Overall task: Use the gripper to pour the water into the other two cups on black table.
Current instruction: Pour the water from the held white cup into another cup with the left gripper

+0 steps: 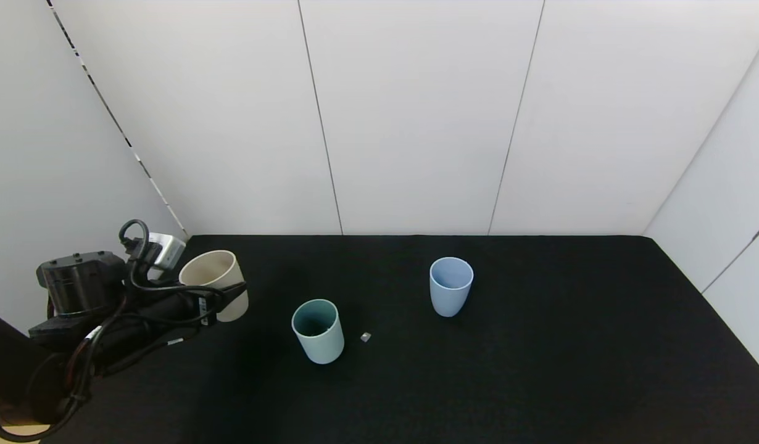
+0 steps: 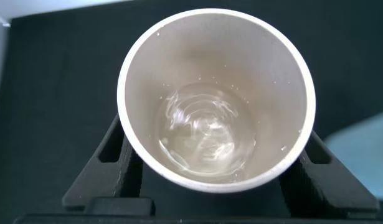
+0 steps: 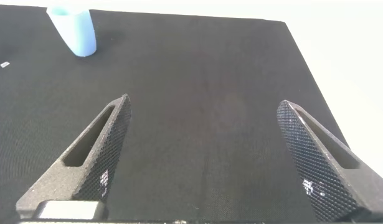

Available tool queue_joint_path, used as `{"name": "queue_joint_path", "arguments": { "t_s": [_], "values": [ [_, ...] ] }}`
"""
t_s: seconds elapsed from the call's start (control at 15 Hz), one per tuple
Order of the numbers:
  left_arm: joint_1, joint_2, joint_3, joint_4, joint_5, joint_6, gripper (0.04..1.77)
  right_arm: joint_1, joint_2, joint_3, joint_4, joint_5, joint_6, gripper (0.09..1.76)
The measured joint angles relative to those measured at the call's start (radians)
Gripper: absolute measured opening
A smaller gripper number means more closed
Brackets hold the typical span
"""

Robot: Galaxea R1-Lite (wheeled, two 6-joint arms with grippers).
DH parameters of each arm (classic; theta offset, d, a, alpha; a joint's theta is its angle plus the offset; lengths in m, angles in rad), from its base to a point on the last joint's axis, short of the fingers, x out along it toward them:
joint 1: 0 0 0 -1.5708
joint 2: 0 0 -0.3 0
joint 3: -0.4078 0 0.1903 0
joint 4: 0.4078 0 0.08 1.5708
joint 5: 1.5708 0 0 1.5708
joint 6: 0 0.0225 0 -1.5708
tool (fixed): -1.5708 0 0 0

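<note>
My left gripper (image 1: 228, 296) holds a beige cup (image 1: 214, 283), one finger (image 2: 107, 168) pressed on each side of its wall. The cup stands nearly upright, its long axis vertical and its mouth facing up, tipped only slightly if at all. In my left wrist view I look straight down its mouth: a shallow pool of clear water (image 2: 203, 134) lies at the bottom, its surface rippled, with a few droplets on the pale inner wall.

Taking the teal-green cup (image 1: 318, 331) as my landmark: it stands upright on the black tabletop (image 1: 540, 370), mouth up, matte outside and dark inside. The beige cup is to its left and a little farther back, apart from it. The light blue cup (image 1: 451, 285) stands upright to its right and farther back, well apart, matte and pale inside as well as out. A small grey speck (image 1: 366, 337) lies on the tabletop just to the right of the teal-green cup.

My right gripper (image 3: 207, 155) hangs over bare tabletop with its fingers spread wide and nothing between them; the light blue cup (image 3: 73, 30) shows far beyond it.
</note>
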Motion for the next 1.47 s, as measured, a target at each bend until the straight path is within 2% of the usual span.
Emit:
{"name": "queue_joint_path", "arguments": {
  "t_s": [0.27, 0.67, 1.07, 1.47],
  "values": [
    [-0.074, -0.106, -0.045, 0.18, 0.006, 0.065, 1.22, 0.0, 0.0, 0.0, 0.0, 0.0, 0.0, 1.71],
    [-0.133, -0.207, -0.119, 0.444, 0.01, 0.204, 1.22, 0.0, 0.0, 0.0, 0.0, 0.0, -0.001, 1.71],
    [-0.179, -0.249, -0.142, 0.568, 0.017, 0.335, 1.22, 0.0, 0.0, 0.0, 0.001, 0.0, 0.0, 1.71],
    [-0.231, -0.264, -0.175, 0.678, 0.083, 0.43, 1.22, 0.0, 0.0, 0.0, 0.001, 0.0, 0.0, 1.71]
  ]
}}
